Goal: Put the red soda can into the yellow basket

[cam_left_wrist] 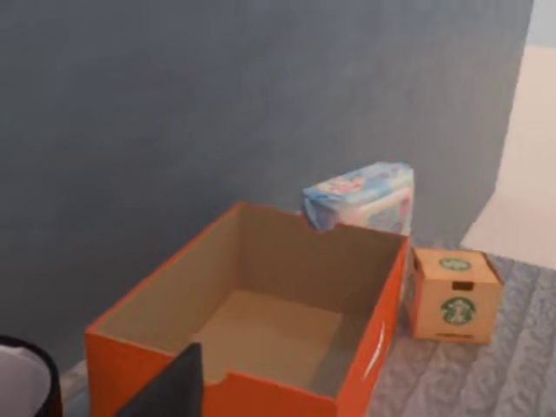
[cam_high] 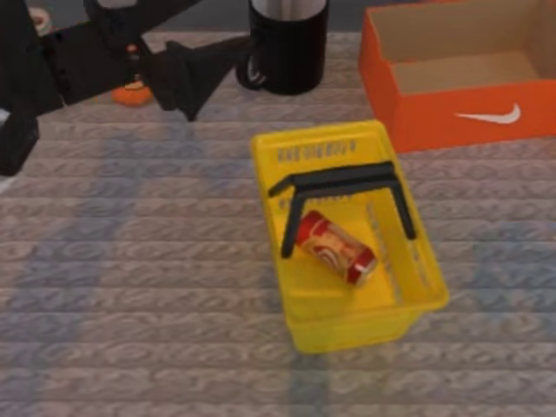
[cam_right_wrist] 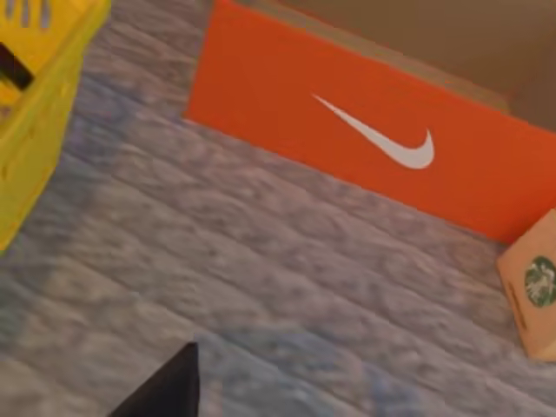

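The red soda can (cam_high: 336,248) lies on its side on the floor of the yellow basket (cam_high: 317,139), under the black handles (cam_high: 343,181), near the table's middle. My left gripper (cam_high: 213,78) hangs open and empty at the back left, well apart from the basket; one of its dark fingers (cam_left_wrist: 174,387) shows in the left wrist view, facing the orange shoebox. The right arm is outside the top view. A single dark fingertip (cam_right_wrist: 169,387) of my right gripper hovers over bare table in front of the basket (cam_right_wrist: 39,104) and the shoebox, holding nothing.
An open orange shoebox (cam_high: 460,78) with a white swoosh stands at the back right. A black mug (cam_high: 287,43) sits at the back centre, an orange bottle (cam_high: 132,94) under the left arm. Beyond the shoebox are a small cardboard box (cam_left_wrist: 453,295) and a tissue pack (cam_left_wrist: 360,198).
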### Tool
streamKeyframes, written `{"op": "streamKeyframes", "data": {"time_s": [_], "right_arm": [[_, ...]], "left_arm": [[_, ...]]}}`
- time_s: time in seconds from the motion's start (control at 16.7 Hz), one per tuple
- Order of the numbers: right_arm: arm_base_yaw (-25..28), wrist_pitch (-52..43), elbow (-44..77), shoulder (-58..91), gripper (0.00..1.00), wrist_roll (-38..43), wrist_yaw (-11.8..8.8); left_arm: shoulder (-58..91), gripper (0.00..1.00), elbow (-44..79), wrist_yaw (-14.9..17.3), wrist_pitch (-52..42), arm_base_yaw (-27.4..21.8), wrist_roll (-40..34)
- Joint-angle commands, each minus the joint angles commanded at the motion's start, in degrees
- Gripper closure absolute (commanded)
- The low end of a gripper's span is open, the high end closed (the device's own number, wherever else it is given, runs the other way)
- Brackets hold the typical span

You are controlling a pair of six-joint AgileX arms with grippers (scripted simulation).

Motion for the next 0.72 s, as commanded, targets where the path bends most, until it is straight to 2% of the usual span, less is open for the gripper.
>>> {"op": "streamKeyframes", "data": {"time_s": [0.48, 0.72], "right_arm": [[14.32, -30.94, 49.31, 49.20, 0.00, -21.59, -0.05], [20.51, -44.65, 70.47, 70.41, 0.00, -31.00, -0.04]], "left_arm": [[-48.50, 0.00, -27.72, -26.34, -24.44, 7.16, -1.99], [-72.45, 0.00, -40.47, -38.14, -34.32, 9.77, -0.80]]}}
